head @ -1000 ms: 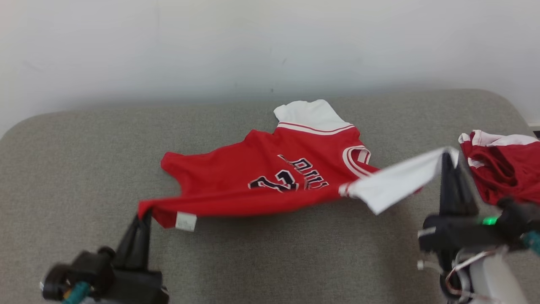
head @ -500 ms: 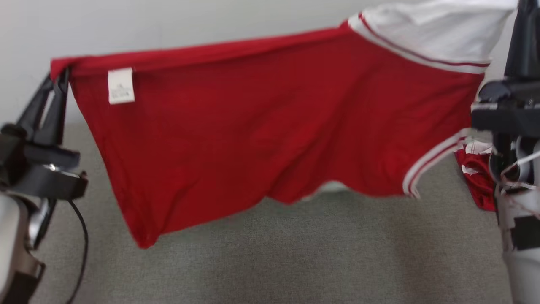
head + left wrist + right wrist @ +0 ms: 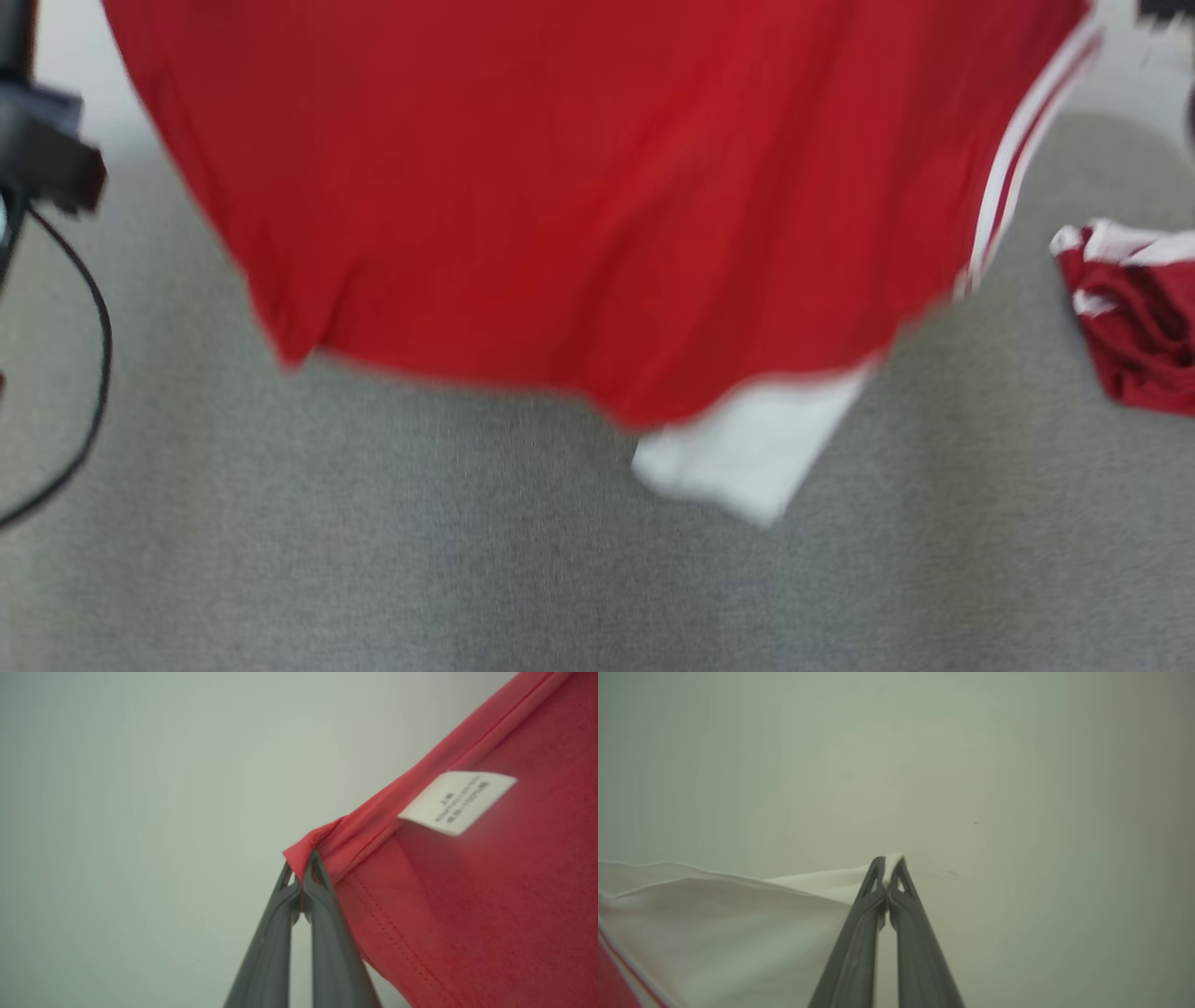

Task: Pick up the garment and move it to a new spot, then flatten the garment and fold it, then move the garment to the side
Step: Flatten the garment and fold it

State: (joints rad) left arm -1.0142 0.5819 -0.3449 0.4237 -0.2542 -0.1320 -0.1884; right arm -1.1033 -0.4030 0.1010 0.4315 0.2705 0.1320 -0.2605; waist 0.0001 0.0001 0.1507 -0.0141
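Above gray surface [image 3: 467,579], garment [image 3: 597,205] hangs pinched in L claw [image 3: 301,870], R claw [image 3: 888,875].

Tag: a small white tag [image 3: 457,801] is sewn on the red garment [image 3: 490,905]. It sits just under the folded top edge, near the corner.
Print on the tag: a few short rows of tiny dark marks, set at a slant in the left wrist view.
Can it be read: no, the marks are too small and fuzzy to tell letters from numbers.
Brand or size: cannot tell from the tag.
Other words, numbers or signs: none can be read.
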